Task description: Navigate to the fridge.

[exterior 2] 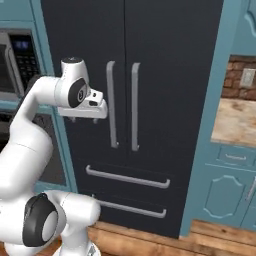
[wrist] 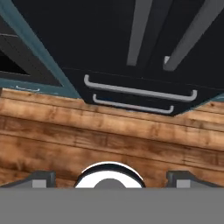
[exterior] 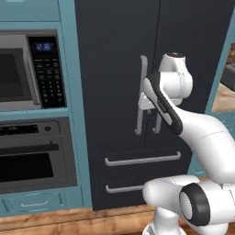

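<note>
Left base view ran, from its left edge, across a silver-framed microwave (exterior: 20, 73) with a dark keypad and a small blue display whose digits showed a clock time, and below it a wall oven (exterior: 34, 158) with a dark window, both built into blue cabinetry; no brand or label could be made out on either. Right of that column stood the fridge (exterior: 114, 69), near-black, its two vertical silver handles (exterior: 141, 94) meeting at the centre and two drawers with horizontal bars beneath. It took up the middle of both base views and rose past their top edge, which suggests the base had drawn up close and nearly square to it, so the drive looked close to done. The arm was folded up in front of the doors, probably to keep clear while driving, with the gripper (exterior 2: 85, 119) pointing down towards the wooden floor (wrist: 109, 135). Hand view showed the two dark fingers (wrist: 41, 178) set wide apart at the bottom, holding nothing. Further right, a pale worktop (exterior 2: 235, 122) sat under a brick wall
</note>
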